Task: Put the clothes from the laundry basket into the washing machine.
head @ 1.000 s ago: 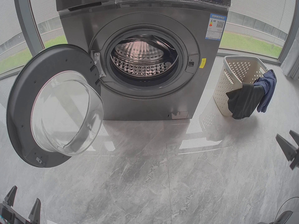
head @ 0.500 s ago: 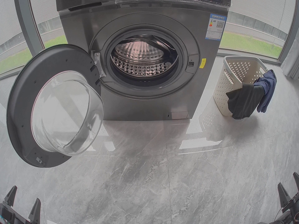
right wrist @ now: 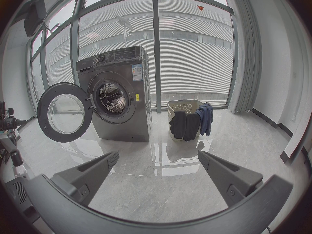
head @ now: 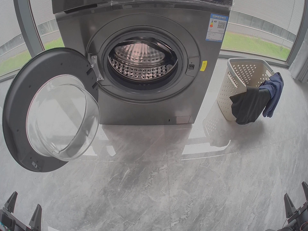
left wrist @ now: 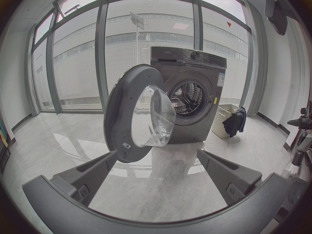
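Grey floor [head: 166, 183] bears open washing machine [head: 205, 90] beside laundry basket [head: 227, 92] holding clothes [head: 248, 105].

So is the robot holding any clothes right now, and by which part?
Nothing is held. The left gripper and right gripper are both open and empty; the black garment and blue garment hang over the rim of the laundry basket.

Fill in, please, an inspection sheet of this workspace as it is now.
Surface: glossy grey floor.
Job's things: washing machine, door swung open, no clothes visible in drum; laundry basket on the machine's right, dark garment and blue garment draped over its rim.
Clutter: nothing seen.
Grippers: left gripper and right gripper open, low, holding nothing.
Cables: nothing seen.
Surroundings: tall windows, curtain.
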